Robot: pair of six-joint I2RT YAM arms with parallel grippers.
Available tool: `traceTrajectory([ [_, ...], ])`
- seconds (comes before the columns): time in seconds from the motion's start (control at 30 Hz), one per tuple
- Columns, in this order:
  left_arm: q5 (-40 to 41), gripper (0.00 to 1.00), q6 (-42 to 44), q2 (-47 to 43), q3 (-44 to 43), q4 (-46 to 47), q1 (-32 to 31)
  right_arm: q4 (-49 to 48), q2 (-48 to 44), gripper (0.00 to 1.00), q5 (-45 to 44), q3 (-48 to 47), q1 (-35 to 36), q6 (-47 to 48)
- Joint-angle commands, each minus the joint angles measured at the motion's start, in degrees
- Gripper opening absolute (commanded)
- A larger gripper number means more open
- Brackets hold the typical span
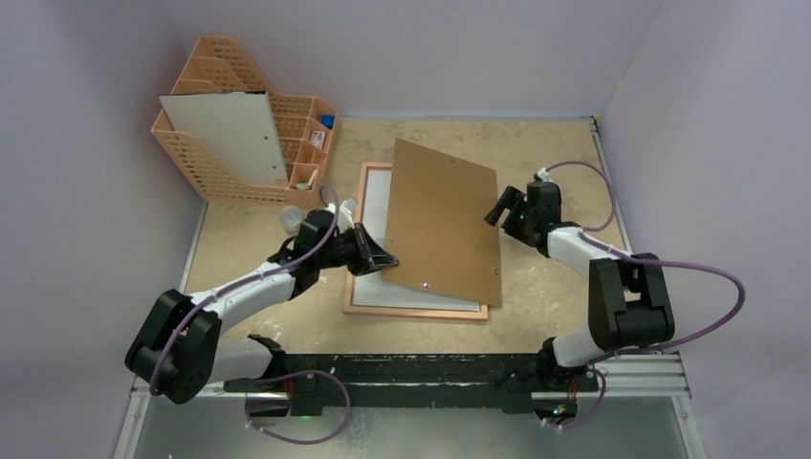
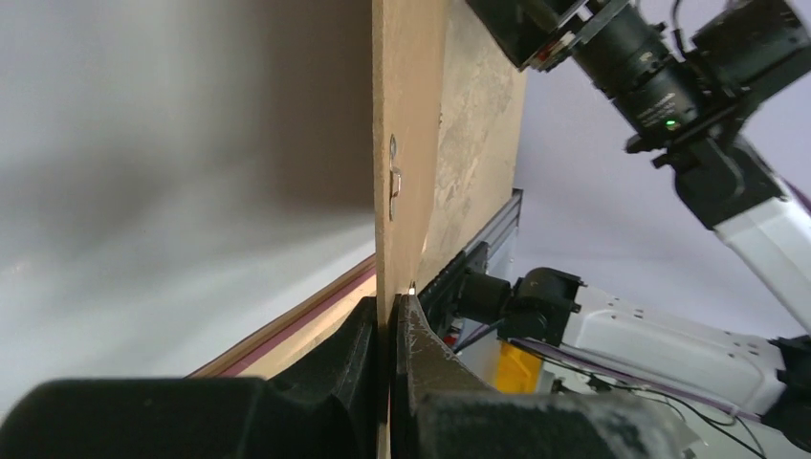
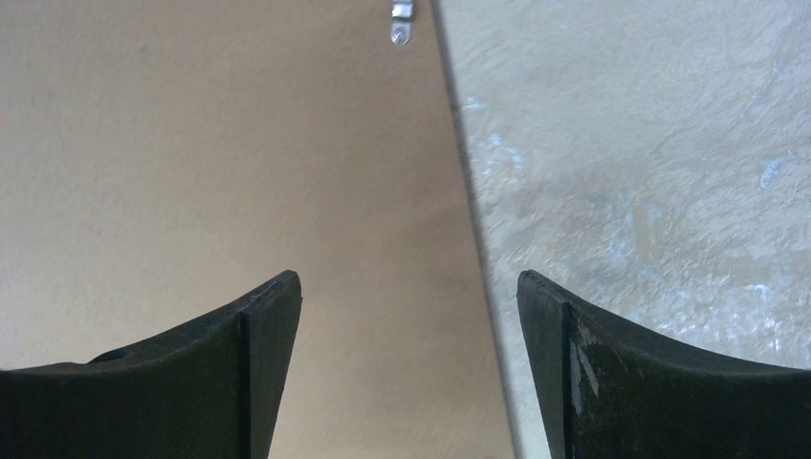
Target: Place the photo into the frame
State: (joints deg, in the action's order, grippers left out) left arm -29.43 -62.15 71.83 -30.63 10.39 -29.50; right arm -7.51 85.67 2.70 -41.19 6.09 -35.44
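On the table [image 1: 545, 287], 1 frame [image 1: 416, 311], 1 backing board [image 1: 445, 215] clamped by left fingers [image 2: 426, 363], right fingers [image 3: 612, 373] spread

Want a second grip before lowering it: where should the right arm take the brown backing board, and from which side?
Its right long edge, near the middle, coming from the right. The backing board is a thin sheet, pinched by the left gripper at its left edge, so the opposite edge should balance it. The right gripper is open, that edge showing between its fingers.
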Motion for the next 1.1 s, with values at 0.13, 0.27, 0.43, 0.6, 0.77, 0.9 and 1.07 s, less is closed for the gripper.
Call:
traceTrajectory([
  [0.13,-14.55,0.00,-6.28,2.98,-0.38,10.71,5.75,-10.40,-0.39,0.85,16.84,6.37,-5.99,-3.43],
  [0.27,-18.37,0.00,-11.52,4.36,0.22,15.90,8.18,-14.39,0.11,0.85,23.17,9.00,-8.21,-5.25],
  [0.43,-21.93,0.00,-17.27,5.69,0.49,22.02,10.36,-17.92,0.92,0.85,28.52,11.27,-9.57,-7.38],
  [0.6,-23.30,0.00,-18.60,6.30,0.11,23.06,10.68,-21.71,-0.55,0.72,34.54,11.80,-9.84,-8.63],
  [0.77,-23.78,0.00,-19.85,6.37,1.01,24.73,11.24,-27.41,-3.59,0.56,39.68,13.73,-10.08,-13.28],
  [0.9,-23.88,0.00,-19.62,6.18,1.52,24.89,11.77,-30.95,-5.87,0.42,41.82,14.29,-10.38,-16.92],
  [1.07,-24.34,0.00,-15.99,5.31,1.16,22.67,12.31,-36.05,-7.43,0.19,43.67,14.97,-10.82,-21.15],
])
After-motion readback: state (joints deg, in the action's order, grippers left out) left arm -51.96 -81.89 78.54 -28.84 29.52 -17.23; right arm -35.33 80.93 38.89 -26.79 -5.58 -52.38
